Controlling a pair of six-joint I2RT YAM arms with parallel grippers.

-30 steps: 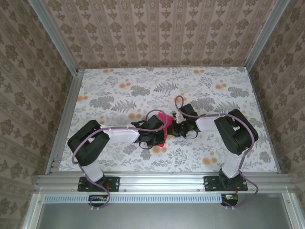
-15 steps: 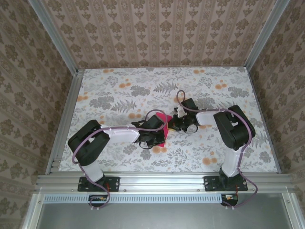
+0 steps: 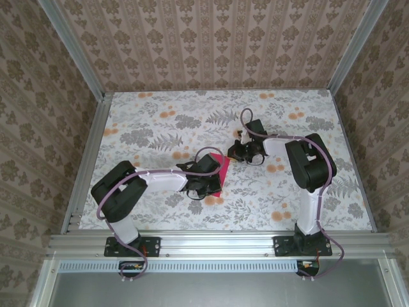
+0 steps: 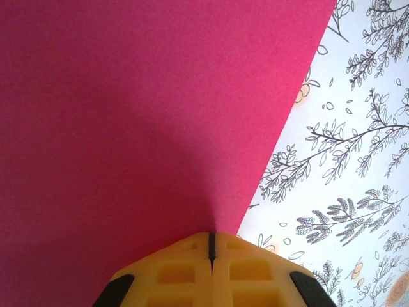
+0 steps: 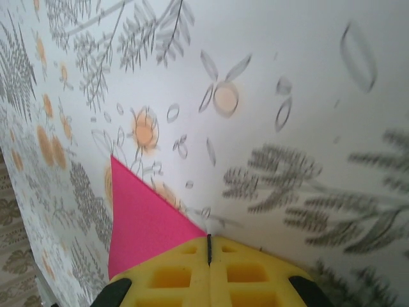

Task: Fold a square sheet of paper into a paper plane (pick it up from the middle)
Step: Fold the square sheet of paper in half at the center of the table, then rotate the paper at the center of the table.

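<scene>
The sheet of paper (image 3: 221, 168), magenta-red, lies on the flowered table near the middle, partly under my left arm. In the left wrist view the paper (image 4: 140, 115) lies flat, its straight edge running diagonally to the right. My left gripper (image 4: 211, 235) is shut, its yellow fingertips down on the paper close to that edge; from above the left gripper (image 3: 206, 183) covers the paper's near part. My right gripper (image 5: 209, 238) is shut too, its tips at the end of a pointed corner of the paper (image 5: 144, 217). From above the right gripper (image 3: 234, 153) sits just beyond the paper's far tip.
The flowered table (image 3: 153, 121) is fenced by aluminium rails (image 3: 86, 160) and wallpapered walls on three sides. Both arms reach toward the middle, with their cables looping above them. Open tabletop lies to the far left and the near right.
My right gripper has slid away from the left gripper toward the far side, uncovering more of the paper's right edge. The left arm has stayed put.
</scene>
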